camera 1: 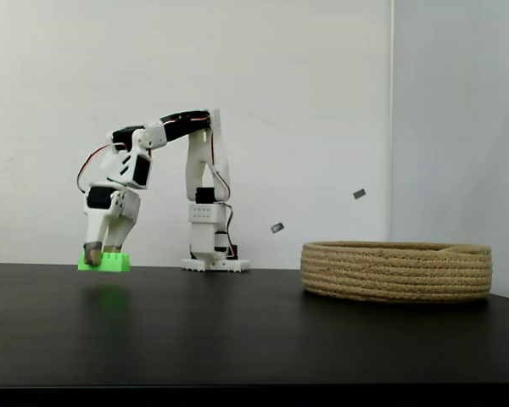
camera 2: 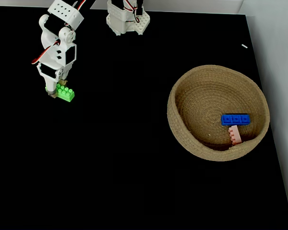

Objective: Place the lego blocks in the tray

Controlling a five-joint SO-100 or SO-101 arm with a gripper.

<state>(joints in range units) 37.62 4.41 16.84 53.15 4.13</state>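
The bright green lego block (camera 2: 66, 93) is held just above the black table at the far left, also seen low in the side fixed view (camera 1: 106, 263). My gripper (camera 2: 55, 89) reaches down onto its left end, the fingers (camera 1: 92, 253) closed against the brick. The tray (camera 2: 192, 139) is a wide coiled tan rope basket at the right (camera 1: 396, 271). Inside it lie the blue lego block (camera 2: 235, 120) and the small pale pink lego block (camera 2: 235, 135), side by side near the right wall.
The arm's white base (camera 2: 127, 21) stands at the table's back edge. A white wall (camera 1: 322, 102) rises behind the table. The black tabletop (camera 2: 120, 143) stretches between the green brick and the basket.
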